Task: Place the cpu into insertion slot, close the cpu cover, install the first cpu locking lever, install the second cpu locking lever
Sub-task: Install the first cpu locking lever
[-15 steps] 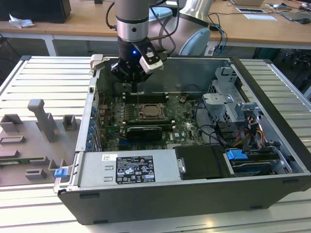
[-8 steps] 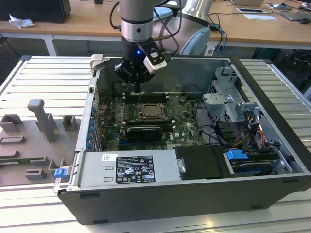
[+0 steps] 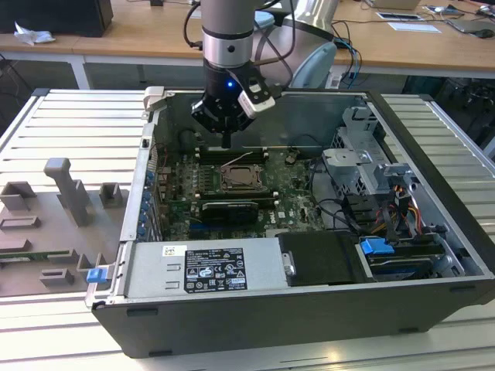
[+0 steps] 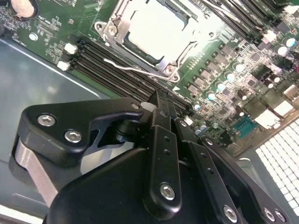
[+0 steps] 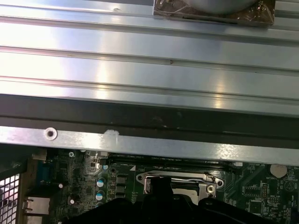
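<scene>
Looking across the exterior view, the open computer case [image 3: 271,325] takes up most of the frame, lying on a ribbed metal table [image 3: 69,124] with a grey fixture tray [image 3: 46,224] at the exterior view's left. Up at the top middle, the arm [image 3: 228,31] comes straight down into the case, over the far edge of the green motherboard [image 3: 298,185]. At its end, the gripper [image 3: 227,141] hangs just above the board, and in the second wrist view the gripper [image 4: 161,97] has its black fingers drawn together to a narrow tip with nothing between them. Right below that tip run the long black memory slots [image 4: 107,60]. Just beyond them sits the insertion slot [image 3: 251,188], near the middle of the exterior view. The cpu cover [image 4: 140,53] lies flat, its silver frame down over the socket. Through its square cut-out shows the cpu [image 4: 156,28], pale face up and seated in the slot. Smallest of all, a thin wire lever [image 4: 128,66] runs along the socket edge nearest the gripper, and whether it is hooked down, I cannot tell.
</scene>
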{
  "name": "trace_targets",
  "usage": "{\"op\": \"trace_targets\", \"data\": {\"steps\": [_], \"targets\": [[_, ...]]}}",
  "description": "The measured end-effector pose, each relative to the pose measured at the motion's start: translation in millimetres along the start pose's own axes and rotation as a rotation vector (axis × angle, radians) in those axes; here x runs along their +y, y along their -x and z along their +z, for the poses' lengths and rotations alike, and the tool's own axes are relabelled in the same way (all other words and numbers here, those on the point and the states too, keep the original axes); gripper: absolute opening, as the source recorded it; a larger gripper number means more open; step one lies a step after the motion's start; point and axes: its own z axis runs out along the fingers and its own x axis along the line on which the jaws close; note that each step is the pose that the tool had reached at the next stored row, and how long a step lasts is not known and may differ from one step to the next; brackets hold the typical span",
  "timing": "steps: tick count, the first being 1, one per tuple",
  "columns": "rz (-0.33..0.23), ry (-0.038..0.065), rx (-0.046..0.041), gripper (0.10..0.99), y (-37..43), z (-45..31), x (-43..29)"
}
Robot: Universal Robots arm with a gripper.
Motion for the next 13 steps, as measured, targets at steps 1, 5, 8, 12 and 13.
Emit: {"op": "trace_targets", "data": {"steps": [1, 5, 8, 12, 13], "targets": [[0.000, 0.000, 0.0000, 0.106, 1.1, 0.2, -0.1], [0.000, 0.000, 0.0000, 0.106, 4.7, 0.8, -0.4], [0.000, 0.000, 0.0001, 0.106, 6.3, 1.1, -0.5], [0.000, 0.000, 0.0000, 0.106, 8.8, 1.5, -0.7], [0.000, 0.000, 0.0000, 0.106, 9.4, 1.7, -0.8]]}}
